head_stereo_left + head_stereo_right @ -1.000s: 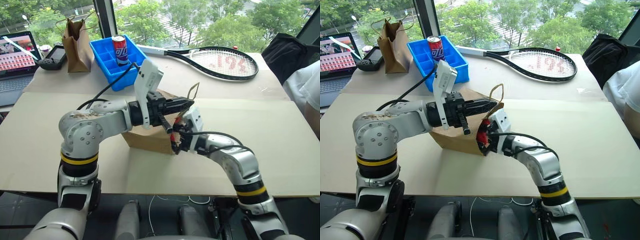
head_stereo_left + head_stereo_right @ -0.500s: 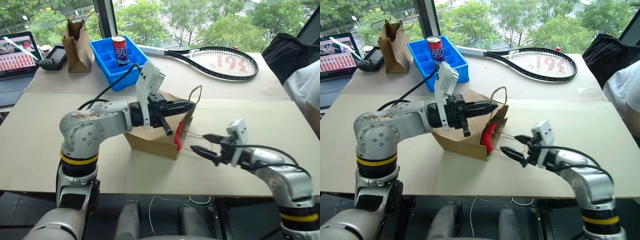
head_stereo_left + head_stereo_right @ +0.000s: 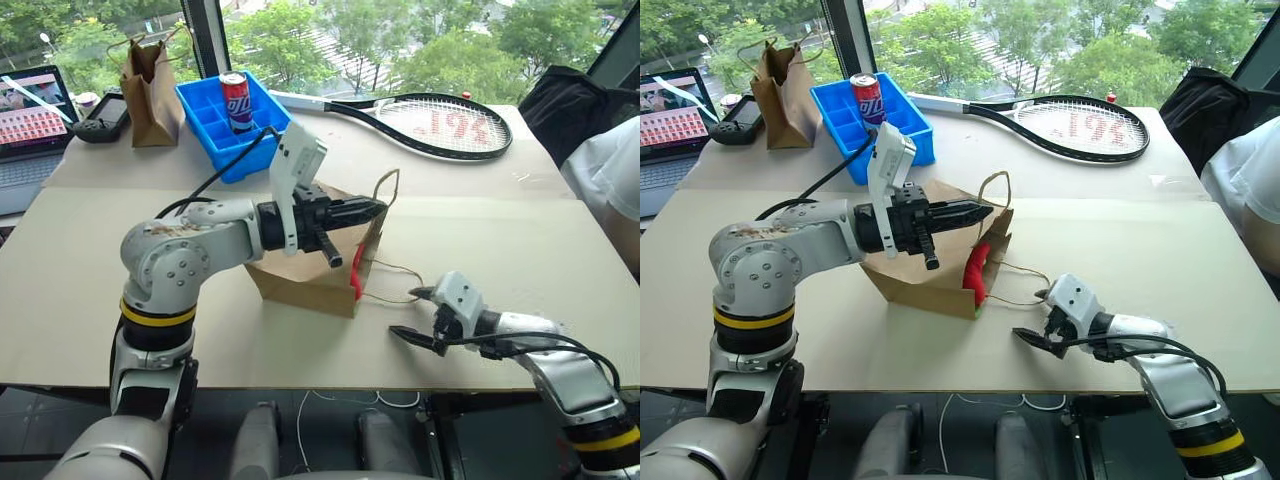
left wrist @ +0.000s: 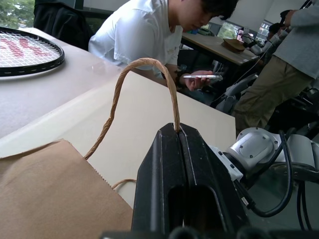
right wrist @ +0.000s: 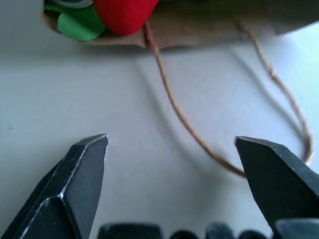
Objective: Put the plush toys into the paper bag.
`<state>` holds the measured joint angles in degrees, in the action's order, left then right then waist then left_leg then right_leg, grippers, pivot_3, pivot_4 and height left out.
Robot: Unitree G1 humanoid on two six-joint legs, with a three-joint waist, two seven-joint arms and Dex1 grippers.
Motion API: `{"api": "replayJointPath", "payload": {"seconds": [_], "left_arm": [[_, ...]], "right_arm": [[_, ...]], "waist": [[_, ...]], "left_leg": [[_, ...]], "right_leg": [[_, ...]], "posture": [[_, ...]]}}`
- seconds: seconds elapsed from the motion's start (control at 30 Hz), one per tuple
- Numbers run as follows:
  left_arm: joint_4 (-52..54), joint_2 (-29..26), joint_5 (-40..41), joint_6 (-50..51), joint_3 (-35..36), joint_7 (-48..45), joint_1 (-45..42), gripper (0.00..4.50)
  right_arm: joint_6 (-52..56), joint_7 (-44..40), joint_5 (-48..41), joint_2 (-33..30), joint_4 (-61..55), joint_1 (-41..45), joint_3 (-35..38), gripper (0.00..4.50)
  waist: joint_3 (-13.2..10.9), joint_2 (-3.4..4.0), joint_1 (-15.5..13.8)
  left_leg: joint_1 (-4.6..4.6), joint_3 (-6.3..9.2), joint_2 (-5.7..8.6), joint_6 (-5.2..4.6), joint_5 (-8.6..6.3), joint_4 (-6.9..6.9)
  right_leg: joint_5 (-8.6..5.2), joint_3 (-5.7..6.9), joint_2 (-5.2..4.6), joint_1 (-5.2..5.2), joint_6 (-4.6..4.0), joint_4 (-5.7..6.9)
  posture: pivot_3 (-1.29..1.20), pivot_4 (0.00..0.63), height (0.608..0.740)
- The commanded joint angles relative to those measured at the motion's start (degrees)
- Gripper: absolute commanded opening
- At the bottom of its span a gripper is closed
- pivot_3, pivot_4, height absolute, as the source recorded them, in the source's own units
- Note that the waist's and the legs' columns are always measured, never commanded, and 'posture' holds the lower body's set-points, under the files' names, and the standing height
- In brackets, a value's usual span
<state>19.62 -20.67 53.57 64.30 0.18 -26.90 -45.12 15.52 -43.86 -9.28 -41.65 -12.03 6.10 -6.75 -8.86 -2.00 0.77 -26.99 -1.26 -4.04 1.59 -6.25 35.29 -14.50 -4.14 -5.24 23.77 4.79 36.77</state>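
Chili plush toy (image 3: 977,272) lies on its side, half out of the paper bag (image 3: 930,280) mouth on the bench (image 3: 1200,260), facing the wide-open, empty right pincer (image 3: 1036,320) just beside it, the nearer one, while the left pincer (image 3: 975,210) pinches the bag's upper handle (image 3: 992,188).
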Motion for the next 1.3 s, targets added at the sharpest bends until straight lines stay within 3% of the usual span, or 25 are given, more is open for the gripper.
{"api": "replayJointPath", "payload": {"seconds": [0.03, 0.17, 0.2, 0.4, 0.77, 0.83, 1.0, 1.3], "left_arm": [[1.1, -0.1, -0.1, -1.3, 0.5, -0.3, -1.4, 0.0], [1.1, -0.1, -0.3, -1.5, 0.6, -0.4, -1.4, 0.0], [1.1, -0.1, -0.4, -1.5, 0.6, -0.4, -1.4, 0.0], [1.1, -0.2, -0.7, -1.7, 0.6, -0.5, -1.6, 0.0], [-2.3, -3.6, -6.2, -6.7, 1.9, -1.6, -3.5, 0.0], [-5.2, -5.5, -8.8, -9.6, 2.4, -2.8, -5.1, 0.0], [-10.2, -8.6, -12.8, -13.7, 3.1, -5.3, -7.7, 0.0], [-12.3, -9.4, -15.7, -16.1, 3.0, -7.0, -7.5, 0.0]], "right_arm": [[-5.0, 2.9, 6.1, 0.2, 4.4, 1.3, -0.8, 3.82], [-5.5, 2.9, 7.7, 0.4, 7.4, 2.4, -1.3, 2.28], [-4.9, 2.7, 7.6, 0.5, 7.8, 2.5, -1.1, 2.1], [-5.7, 5.7, 9.2, 1.4, 9.5, 4.4, 0.5, 0.07], [-4.3, 7.2, -1.6, 7.1, -0.3, 14.0, 9.6, 0.03], [-1.9, 6.6, -4.4, 6.7, -2.8, 19.5, 10.9, 0.03], [3.4, 5.2, -8.3, 5.9, -6.2, 29.2, 10.7, 0.03], [13.1, 3.6, -12.4, 4.6, -12.5, 34.5, 9.7, 0.03]], "waist": [[0.0, -0.01, -0.1], [0.0, -0.02, -0.2], [0.0, -0.02, -0.3], [0.0, -0.01, -0.3], [0.0, -0.01, 0.1], [0.0, -0.01, 0.0], [-0.1, 0.01, 0.0], [-0.1, 0.01, -0.4]], "left_leg": [[0.08, 0.0, 0.0, 0.01, 0.0, 0.0], [0.57, 0.0, 0.01, 0.03, -0.02, -0.01], [0.59, 0.0, 0.01, 0.09, -0.05, -0.01], [0.59, 0.0, 0.03, 0.04, -0.02, -0.01], [0.59, 0.01, 0.03, 0.02, 0.0, -0.24], [0.61, 0.01, 0.03, 0.02, -0.01, -0.27], [0.6, 0.01, 0.04, 0.02, 0.0, -0.36], [0.54, 0.01, 0.03, 0.02, -0.01, -0.55]], "right_leg": [[0.0, 0.01, 0.0, -0.1, 0.01, -0.01], [-0.34, 0.01, -0.03, -0.67, -0.19, -0.19], [-0.35, 0.02, -0.02, -0.73, -0.17, -0.21], [-0.36, 0.01, -0.03, -0.78, -0.18, -0.25], [-0.27, -0.01, 0.0, -0.66, -0.02, -0.17], [-0.27, 0.0, -0.01, -0.68, -0.02, -0.18], [-0.14, 0.01, -0.02, -0.62, -0.24, -0.19], [-0.17, 0.08, -0.03, -0.57, -0.26, -0.26]], "posture": [[0.0, 0.15, 0.731], [0.0, 0.15, 0.731], [0.0, 0.15, 0.731], [0.0, 0.15, 0.731], [0.0, 0.15, 0.731], [0.0, 0.15, 0.731], [0.0, 0.15, 0.731], [0.0, 0.15, 0.731]]}}
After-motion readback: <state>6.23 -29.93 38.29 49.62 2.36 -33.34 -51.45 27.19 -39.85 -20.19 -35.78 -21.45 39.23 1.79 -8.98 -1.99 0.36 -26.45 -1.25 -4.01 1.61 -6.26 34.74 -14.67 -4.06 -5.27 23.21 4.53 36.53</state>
